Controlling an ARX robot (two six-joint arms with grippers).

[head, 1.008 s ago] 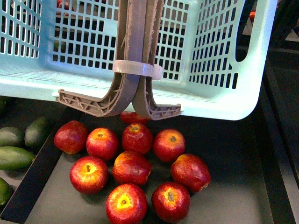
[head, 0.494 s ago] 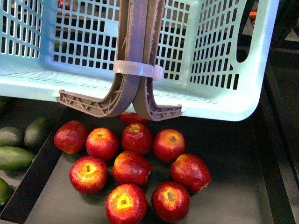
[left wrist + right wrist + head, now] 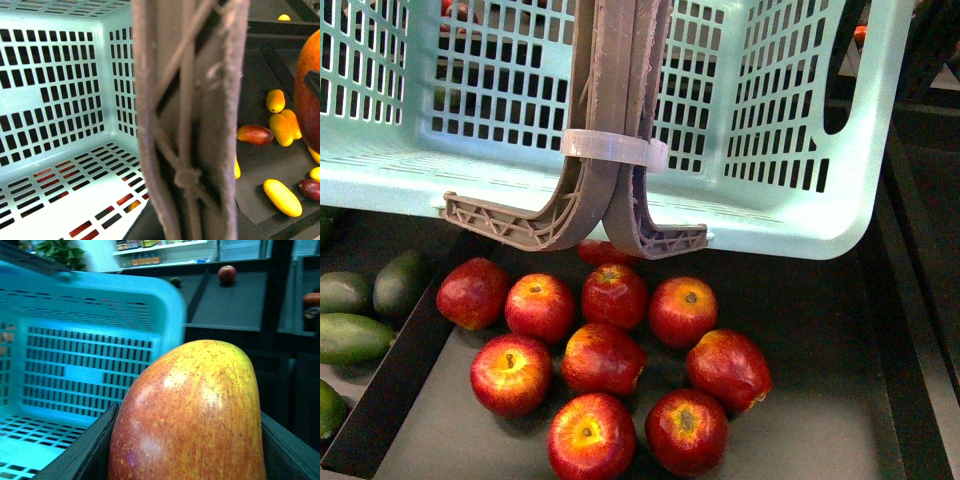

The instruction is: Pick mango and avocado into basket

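- A dark grey display bin fills the front view from 3 to 7 o'clock, its floor matte and evenly lit.
- Red apples lie clustered in it around 6 o'clock, touching one another.
- A black divider slants along the bin's edge at 8 o'clock; beyond it, green fruits lie in the neighbouring bin.
- A black rail borders the bin at 3 o'clock.
- The left wrist view shows another dark tray with scattered yellow fruits.
- In the right wrist view, a brightly lit shelf of bottles stands far back, beside a leafy plant.
- Nearer, a dark tray holds a lone apple, next to a black post.
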